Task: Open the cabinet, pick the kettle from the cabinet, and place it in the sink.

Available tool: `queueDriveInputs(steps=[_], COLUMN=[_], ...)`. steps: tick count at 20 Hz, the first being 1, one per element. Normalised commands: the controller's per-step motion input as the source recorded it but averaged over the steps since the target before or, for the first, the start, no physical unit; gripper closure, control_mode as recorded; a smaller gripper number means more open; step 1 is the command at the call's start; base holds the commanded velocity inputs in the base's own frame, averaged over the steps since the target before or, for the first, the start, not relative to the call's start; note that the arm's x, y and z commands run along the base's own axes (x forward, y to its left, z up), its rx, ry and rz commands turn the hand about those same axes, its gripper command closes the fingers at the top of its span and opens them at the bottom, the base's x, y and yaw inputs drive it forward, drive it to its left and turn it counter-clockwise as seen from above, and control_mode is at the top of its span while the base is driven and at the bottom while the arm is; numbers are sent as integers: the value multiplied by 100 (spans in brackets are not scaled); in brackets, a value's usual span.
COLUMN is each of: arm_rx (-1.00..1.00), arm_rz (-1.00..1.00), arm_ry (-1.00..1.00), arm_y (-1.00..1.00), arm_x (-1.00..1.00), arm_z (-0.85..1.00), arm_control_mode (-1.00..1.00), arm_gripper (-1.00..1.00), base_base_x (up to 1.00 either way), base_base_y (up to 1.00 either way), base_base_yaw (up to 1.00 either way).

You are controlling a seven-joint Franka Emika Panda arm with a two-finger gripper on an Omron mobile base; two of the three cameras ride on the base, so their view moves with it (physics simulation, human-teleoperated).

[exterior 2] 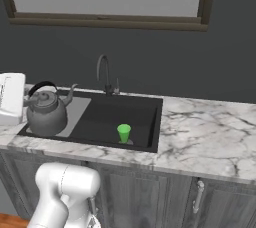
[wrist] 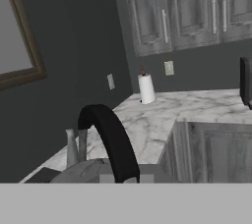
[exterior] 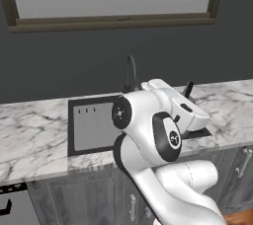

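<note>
No writing can be read on anything here. The sink (exterior 2: pixel 135 114) is a black basin set into the white marble desk (exterior 2: pixel 210 132); the kettle (exterior 2: pixel 46 112) is held upright in the air, and inside the basin a green cup (exterior 2: pixel 124 133) stands near the front wall, apart from the kettle. The white arm (exterior: pixel 158 135) bends low over the sink. In the hand view the gripper is closed tight on the kettle's dark arched handle (wrist: pixel 110 139), just above its lid. A paper towel roll (wrist: pixel 146 88) stands on the far desk.
</note>
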Motion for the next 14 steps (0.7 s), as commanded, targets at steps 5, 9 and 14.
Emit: queueDriveInputs(steps=[5,9,14], arm_rx=[0,0,0], arm_rz=[0,0,-1], arm_ry=[0,0,1], arm_y=[-10,-8,-11], arm_x=[14,4,16], arm_z=[-14,-24,-20], arm_control_mode=[-100,-100,-100], arm_gripper=[100,100,100], base_base_x=[0,0,0], base_base_y=[0,0,0], base_base_yaw=[0,0,0])
